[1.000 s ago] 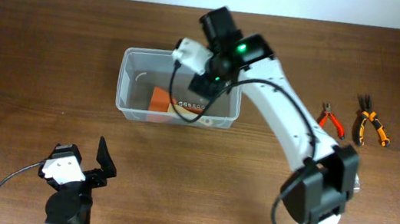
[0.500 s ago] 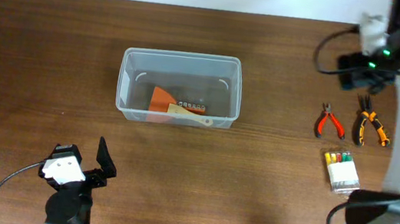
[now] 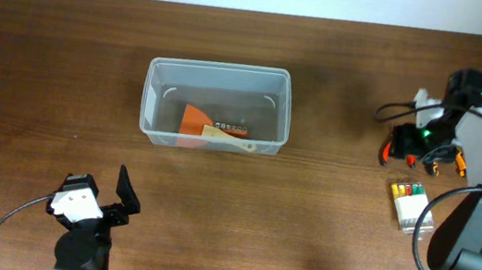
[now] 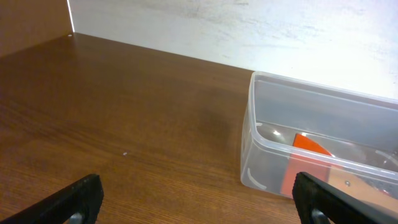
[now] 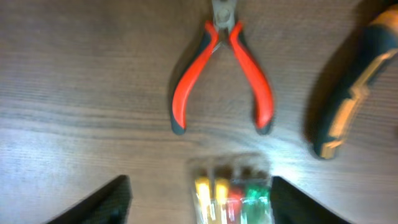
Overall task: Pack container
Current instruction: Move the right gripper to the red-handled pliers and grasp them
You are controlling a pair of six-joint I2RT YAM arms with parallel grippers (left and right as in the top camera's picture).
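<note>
The clear container (image 3: 147,95) stands at the table's middle and holds an orange scraper (image 3: 192,120) and a beige-handled tool (image 3: 227,136). It also shows in the left wrist view (image 4: 273,134). My right gripper (image 3: 411,142) is open and empty above the red-handled pliers (image 3: 386,155) at the far right. In the right wrist view the red pliers (image 5: 222,81) lie ahead of my open jaws (image 5: 202,202), and the small box of coloured bits (image 5: 233,193) lies between them. My left gripper (image 3: 102,199) is open and empty near the front edge, well short of the container.
Orange-and-black pliers (image 3: 455,161) lie right of the red pliers, also in the right wrist view (image 5: 354,93). The small box of coloured bits (image 3: 411,204) lies in front of both. A pale wall (image 4: 249,25) runs behind the table.
My right arm has left the container, swung to the far right back corner, then come down over the red pliers. The left arm has not moved.
</note>
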